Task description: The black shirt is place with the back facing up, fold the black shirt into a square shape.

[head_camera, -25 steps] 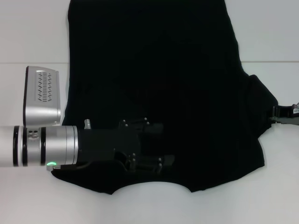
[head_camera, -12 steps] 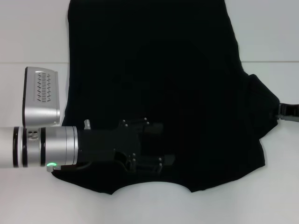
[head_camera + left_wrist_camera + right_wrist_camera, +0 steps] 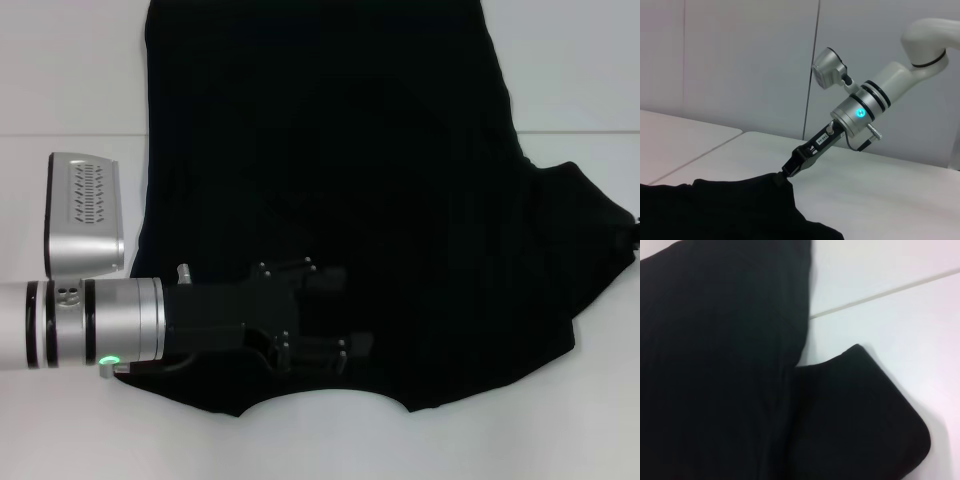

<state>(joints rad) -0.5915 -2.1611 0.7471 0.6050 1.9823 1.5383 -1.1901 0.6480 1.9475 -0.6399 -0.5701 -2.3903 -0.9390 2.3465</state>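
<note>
The black shirt (image 3: 340, 190) lies flat on the white table (image 3: 70, 80), its long axis running from the near collar edge away from the robot, with 1 sleeve spread out to the robot's right. The head view shows the left gripper (image 3: 335, 315) low over the shirt's near left portion, fingers wide open; they hold no cloth. The left wrist view shows the right gripper (image 3: 789, 170), its jaws closed on the tip of that sleeve at the shirt's right edge. The right wrist view shows the sleeve's rounded cuff beside the shirt body. Bare table borders the shirt on the left, right and near sides.
</note>
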